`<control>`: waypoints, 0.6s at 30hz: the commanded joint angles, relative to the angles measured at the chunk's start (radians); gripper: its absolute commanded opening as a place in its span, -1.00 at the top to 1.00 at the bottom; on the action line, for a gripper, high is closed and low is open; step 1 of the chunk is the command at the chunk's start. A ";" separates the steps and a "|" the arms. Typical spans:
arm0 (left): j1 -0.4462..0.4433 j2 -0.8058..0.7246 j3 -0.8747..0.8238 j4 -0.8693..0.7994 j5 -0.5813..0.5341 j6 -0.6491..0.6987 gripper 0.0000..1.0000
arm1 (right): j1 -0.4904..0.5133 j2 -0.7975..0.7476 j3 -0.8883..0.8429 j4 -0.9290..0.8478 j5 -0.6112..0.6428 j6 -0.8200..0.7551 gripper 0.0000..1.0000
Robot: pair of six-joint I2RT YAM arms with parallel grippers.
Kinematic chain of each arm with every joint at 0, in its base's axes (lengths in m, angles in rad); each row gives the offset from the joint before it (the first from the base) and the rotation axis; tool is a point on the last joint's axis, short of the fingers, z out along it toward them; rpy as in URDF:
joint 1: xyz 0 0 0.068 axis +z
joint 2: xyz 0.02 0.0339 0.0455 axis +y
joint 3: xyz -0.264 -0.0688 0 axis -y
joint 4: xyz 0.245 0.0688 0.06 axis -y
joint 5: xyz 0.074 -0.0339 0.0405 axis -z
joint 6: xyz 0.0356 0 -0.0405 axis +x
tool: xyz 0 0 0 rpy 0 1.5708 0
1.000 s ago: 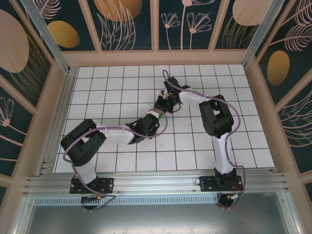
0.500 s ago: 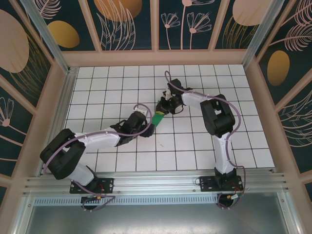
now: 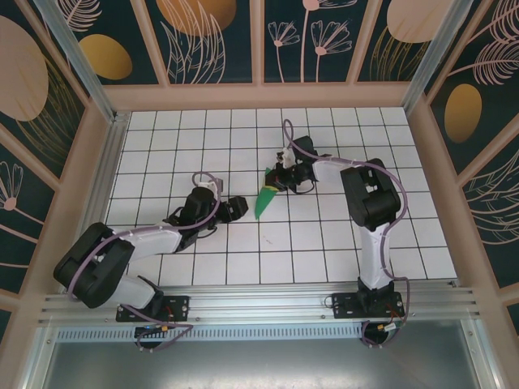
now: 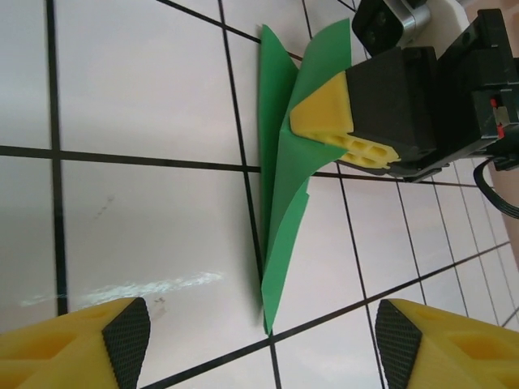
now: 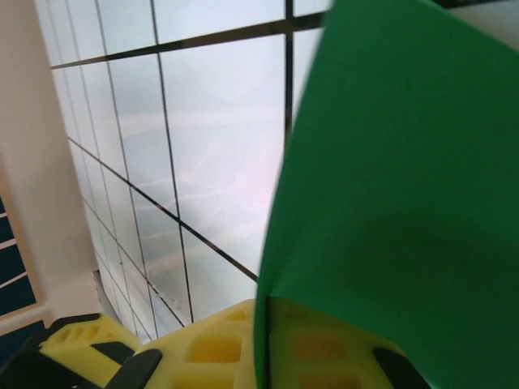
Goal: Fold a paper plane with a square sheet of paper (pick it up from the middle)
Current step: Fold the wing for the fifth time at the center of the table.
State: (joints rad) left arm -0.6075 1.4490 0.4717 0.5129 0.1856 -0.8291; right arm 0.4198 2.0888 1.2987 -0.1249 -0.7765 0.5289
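The square sheet of paper is folded into a narrow, pointed green paper plane point(image 3: 264, 199). It hangs tilted over the white tiles, its tip low and aimed at my left gripper. My right gripper point(image 3: 280, 179) is shut on the plane's wide end. In the left wrist view, a yellow finger point(image 4: 324, 113) presses the plane's point(image 4: 284, 194) upper fold. In the right wrist view, the green paper point(image 5: 405, 203) rises from between the shut right gripper point(image 5: 268, 348). My left gripper point(image 3: 237, 207) stands open to the left of the tip, its pads point(image 4: 126, 340) wide apart and touching nothing.
The white tiled floor point(image 3: 308, 243) is boxed in by wooden walls point(image 3: 422, 162) on three sides. An aluminium rail point(image 3: 259, 304) runs along the near edge. A small dark mark point(image 3: 263, 238) lies on a tile below the plane's tip.
My left gripper let go of the plane's tip, opened and drew back to the left. The right gripper kept its hold and shifted slightly right, so the whole plane now shows.
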 commanded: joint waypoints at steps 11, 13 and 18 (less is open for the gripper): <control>-0.007 0.213 0.082 0.222 0.188 -0.041 -0.05 | -0.032 -0.060 -0.098 0.198 -0.110 -0.007 0.84; -0.022 0.238 0.110 0.187 0.172 -0.007 0.00 | -0.034 -0.061 -0.101 0.202 -0.113 0.000 0.84; -0.056 0.310 0.174 0.087 0.096 0.064 0.17 | -0.035 -0.059 -0.108 0.216 -0.116 0.014 0.85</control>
State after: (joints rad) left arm -0.6460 1.7252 0.6113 0.6586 0.3225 -0.8345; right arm 0.3878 2.0743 1.2079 0.0471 -0.8635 0.5346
